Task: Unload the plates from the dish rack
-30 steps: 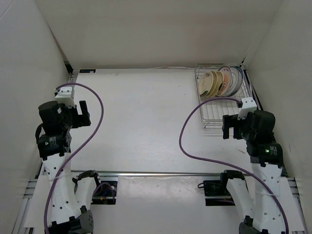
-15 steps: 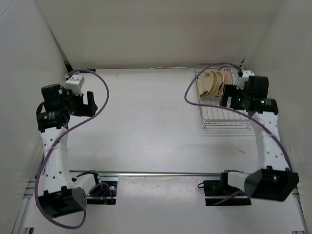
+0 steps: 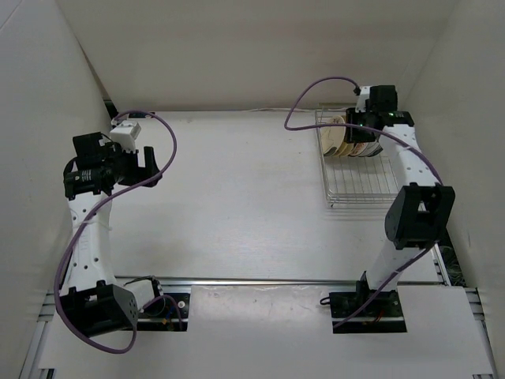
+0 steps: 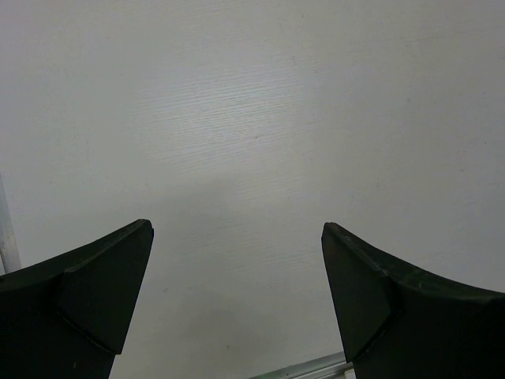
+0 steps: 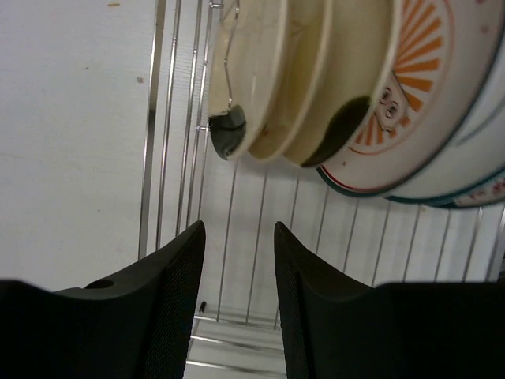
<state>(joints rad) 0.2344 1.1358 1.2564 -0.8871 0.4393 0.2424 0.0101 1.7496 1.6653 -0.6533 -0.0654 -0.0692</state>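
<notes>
Presently right claw (image 5: 237,237), empty, narrow likely to suit a thin rim, faces plates (image 5: 316,79) upright in dish rack (image 3: 363,183); left claw (image 4: 237,237) wide.

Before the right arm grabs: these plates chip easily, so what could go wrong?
The plates stand packed together, so the right gripper, jaws narrow and empty, could pinch two or knock a neighbour. It hangs close over the rack wires and might snag one, dragging the rack.
</notes>
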